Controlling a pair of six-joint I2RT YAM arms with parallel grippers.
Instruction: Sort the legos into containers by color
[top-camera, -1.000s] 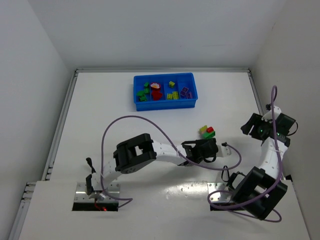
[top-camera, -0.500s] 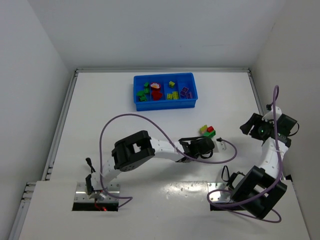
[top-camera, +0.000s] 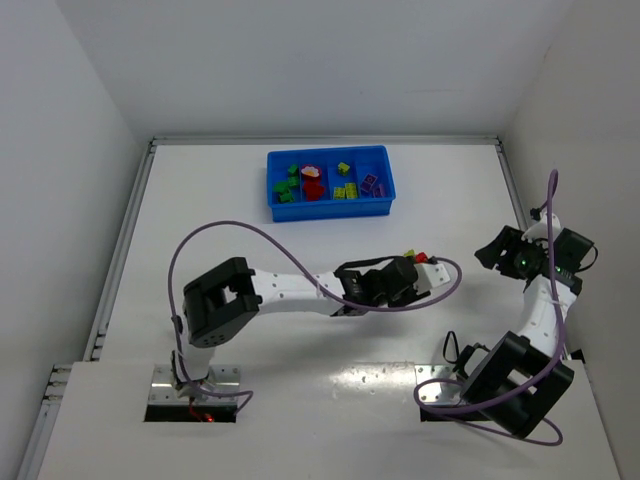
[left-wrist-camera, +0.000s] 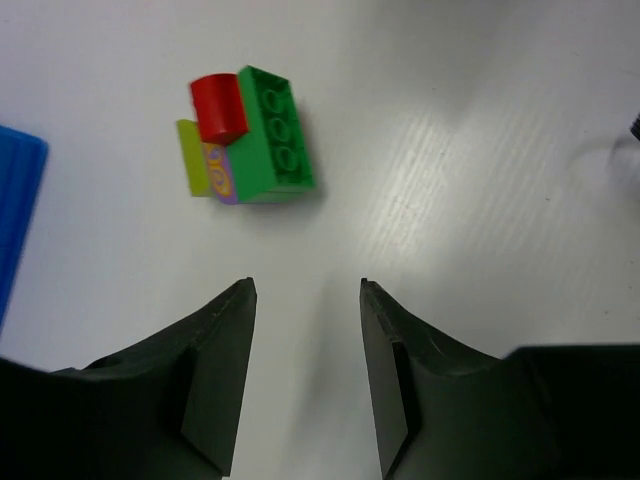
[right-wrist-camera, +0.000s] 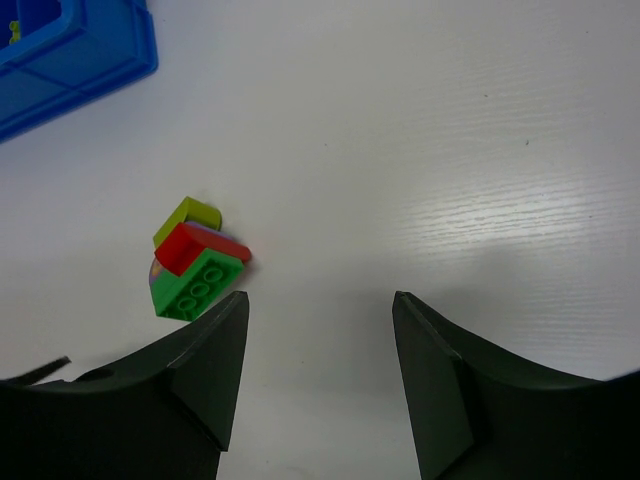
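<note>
A clump of stacked legos (left-wrist-camera: 250, 140), made of green, red, yellow and purple bricks, lies on the white table. It is just ahead and left of my open, empty left gripper (left-wrist-camera: 305, 290), which does not touch it. In the top view the left gripper (top-camera: 405, 272) partly covers the clump (top-camera: 415, 257). My right gripper (right-wrist-camera: 320, 300) is open and empty, with the clump (right-wrist-camera: 195, 270) beyond its left fingertip; in the top view this gripper (top-camera: 493, 252) is at the right. The blue tray (top-camera: 330, 211) stands at the back and holds green (top-camera: 288, 186), red (top-camera: 314, 188), yellow (top-camera: 345, 189) and purple (top-camera: 373, 184) bricks in separate compartments.
A purple cable (top-camera: 230, 235) loops over the table from the left arm. The tray's corner shows at the left edge of the left wrist view (left-wrist-camera: 15, 210) and at the top left of the right wrist view (right-wrist-camera: 70, 60). White walls surround the table.
My left arm has swung, its elbow going left, and its gripper has moved up to the clump and now partly covers it from above. The right arm has barely moved.
</note>
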